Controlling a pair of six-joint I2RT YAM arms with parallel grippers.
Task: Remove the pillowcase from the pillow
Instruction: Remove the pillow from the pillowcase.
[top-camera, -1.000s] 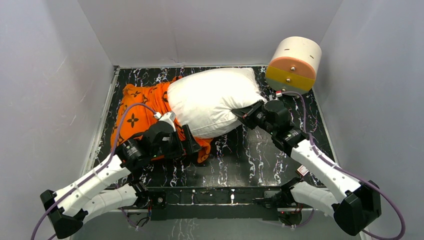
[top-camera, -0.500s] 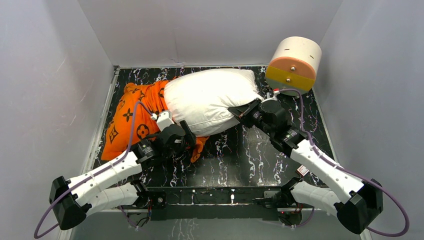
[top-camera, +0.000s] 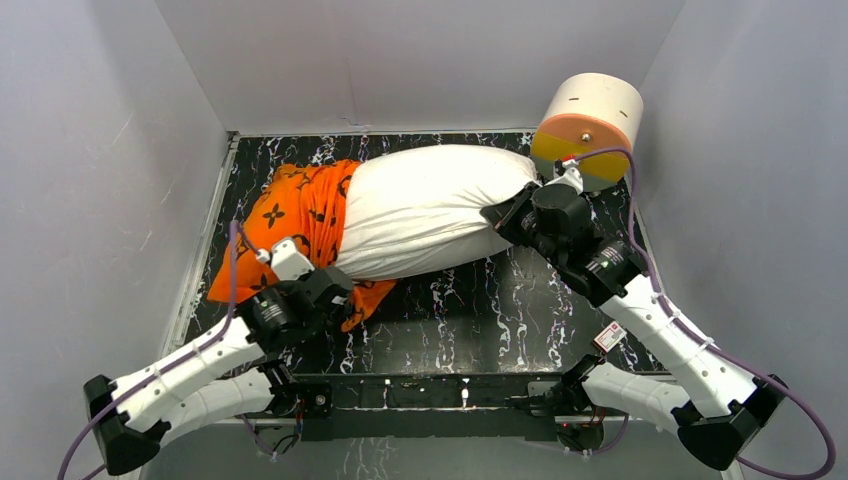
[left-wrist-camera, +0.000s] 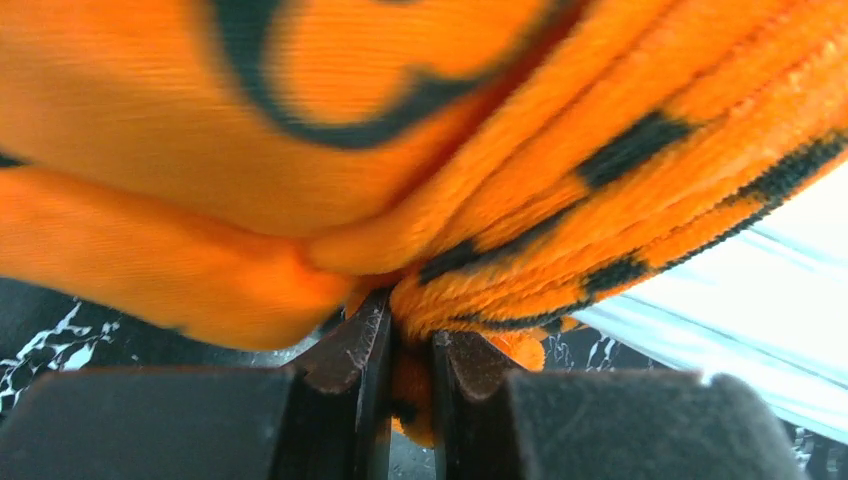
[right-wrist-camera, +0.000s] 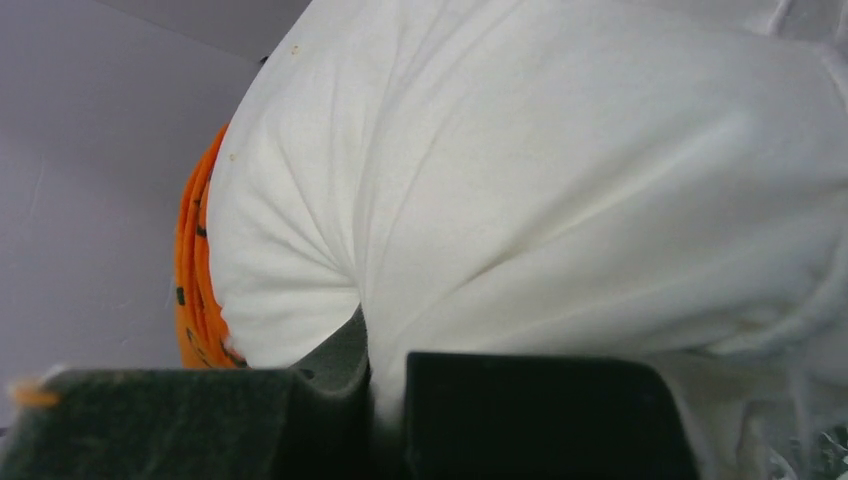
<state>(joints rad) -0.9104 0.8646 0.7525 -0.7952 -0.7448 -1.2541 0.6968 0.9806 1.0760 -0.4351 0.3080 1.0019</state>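
Note:
The white pillow (top-camera: 425, 210) lies stretched across the dark table, its left end still inside the orange pillowcase (top-camera: 300, 215) with black motifs. My left gripper (top-camera: 345, 305) sits at the pillowcase's near hem and is shut on a fold of orange fabric (left-wrist-camera: 480, 300), pinched between both fingers (left-wrist-camera: 365, 350). My right gripper (top-camera: 505, 212) is at the pillow's right end, shut on a pinch of white pillow cloth (right-wrist-camera: 560, 200). In the right wrist view the pillowcase (right-wrist-camera: 195, 280) shows as an orange band at the far end.
A white-and-orange round drum (top-camera: 587, 125) stands at the back right corner, just behind the right wrist. Grey walls (top-camera: 110, 180) enclose the black marbled table (top-camera: 480, 310) on three sides.
The left gripper moved to the left and closed on the pillowcase hem. The right arm drew the pillow's end right and back, stretching it; more white pillow is bared.

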